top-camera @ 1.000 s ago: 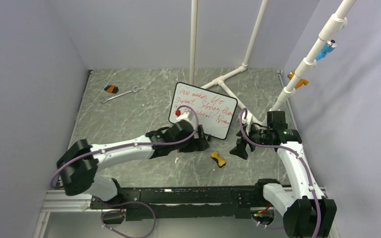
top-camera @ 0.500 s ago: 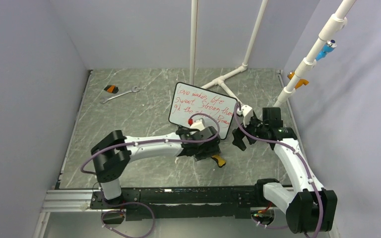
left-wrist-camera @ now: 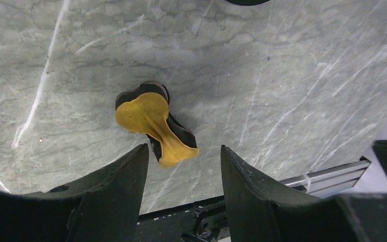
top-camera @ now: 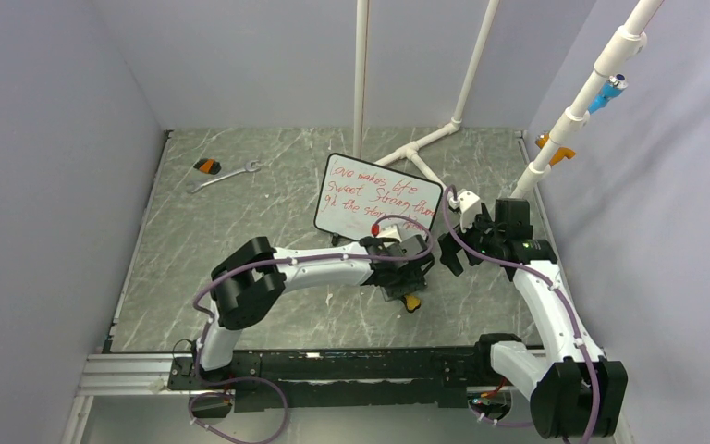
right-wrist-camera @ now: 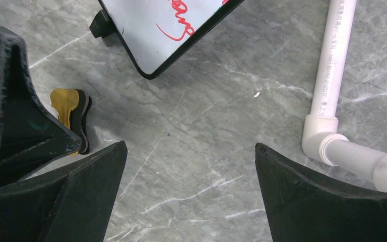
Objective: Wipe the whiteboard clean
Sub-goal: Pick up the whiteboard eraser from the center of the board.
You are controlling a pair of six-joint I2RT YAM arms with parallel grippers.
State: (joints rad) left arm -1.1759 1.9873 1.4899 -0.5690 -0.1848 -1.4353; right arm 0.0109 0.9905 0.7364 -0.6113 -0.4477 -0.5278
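The whiteboard (top-camera: 377, 203) stands tilted mid-table, black-framed, with several lines of red handwriting; its lower corner shows in the right wrist view (right-wrist-camera: 166, 30). A yellow, bone-shaped eraser with a black pad (top-camera: 411, 302) lies on the table in front of it, also in the left wrist view (left-wrist-camera: 156, 123) and the right wrist view (right-wrist-camera: 73, 116). My left gripper (top-camera: 405, 282) is open, hovering just over the eraser, whose near end lies between the fingertips (left-wrist-camera: 184, 151). My right gripper (top-camera: 453, 252) is open and empty beside the board's right lower corner (right-wrist-camera: 190, 146).
White PVC pipes (top-camera: 425, 157) run across the back of the table and past the right gripper (right-wrist-camera: 332, 75). A wrench (top-camera: 225, 176) and a small orange-black object (top-camera: 207, 166) lie at the back left. Grey walls enclose the table.
My left arm has stretched rightward from in front of the board to over the eraser. My right gripper has sunk slightly and moved back toward the board's right edge.
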